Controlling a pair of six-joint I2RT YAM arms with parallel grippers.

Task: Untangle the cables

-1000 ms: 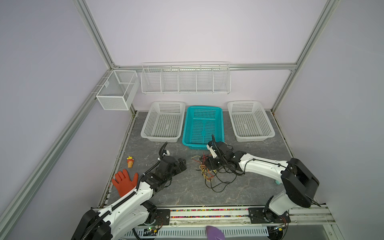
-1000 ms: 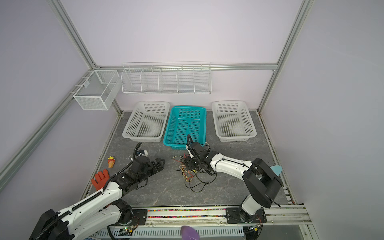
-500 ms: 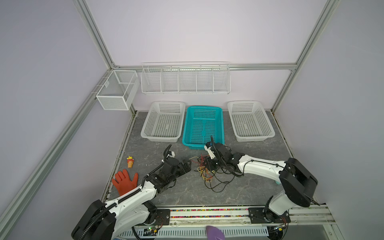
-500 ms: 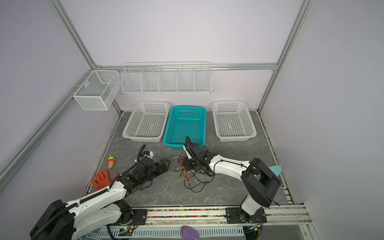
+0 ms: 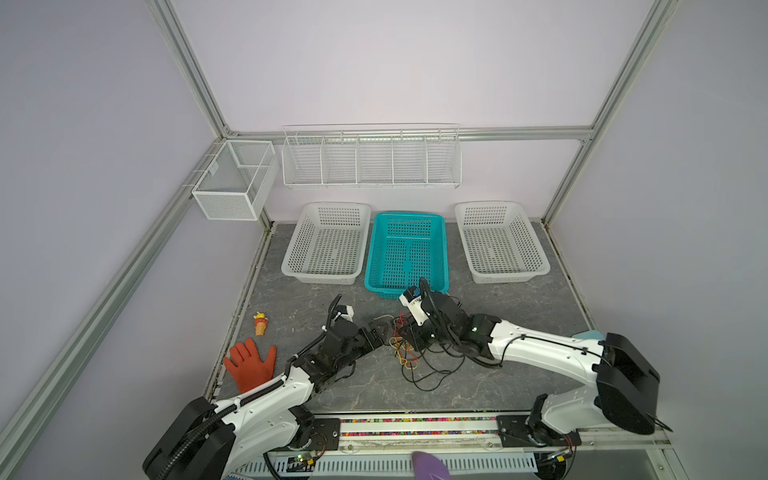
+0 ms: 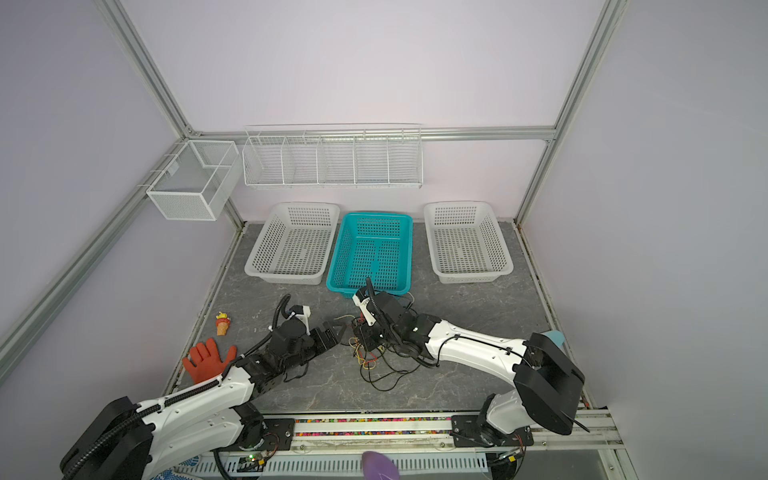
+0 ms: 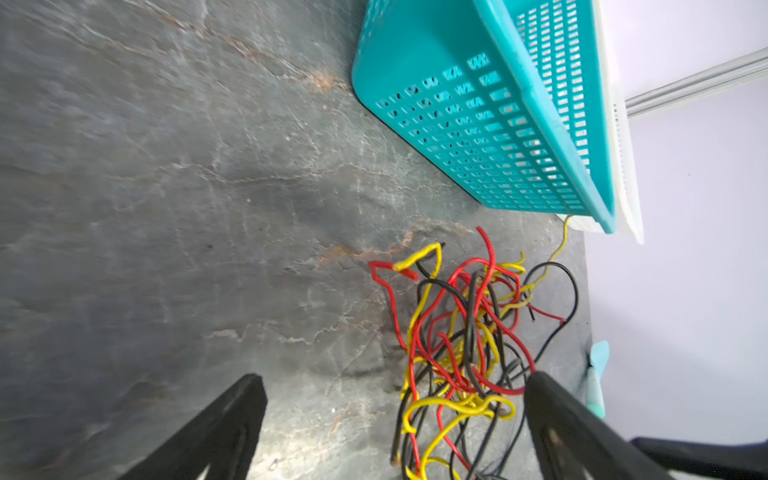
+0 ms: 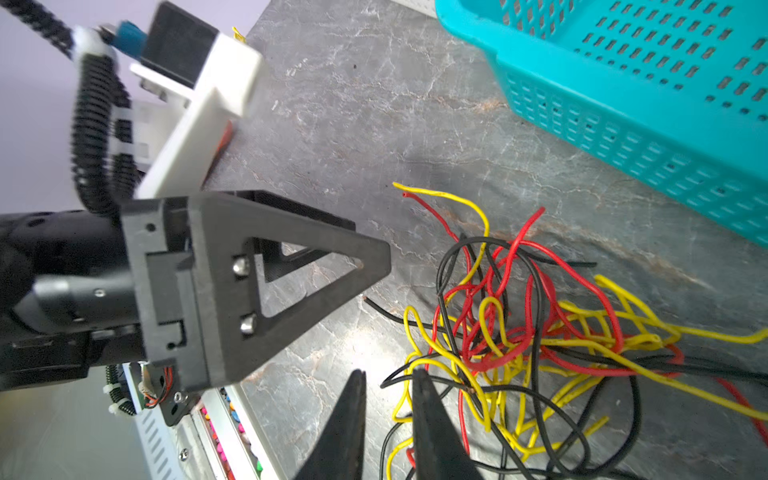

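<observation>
Tangle of black, red and yellow cables lies on the grey stone-pattern tabletop, just in front of the teal basket. A few black loops trail out toward the front edge.

Right gripper hovers above the far side of the tangle. Its jaws are hidden by wrist and wires.

Left gripper is just beside the tangle's left side, pointing at it.

Left white basket and right white basket flank the teal one.

On the wall: wire rack and mesh box.

Near the tabletop's left edge: orange glove lying flat, with the ice-cream-cone toy beyond it, apart.
</observation>
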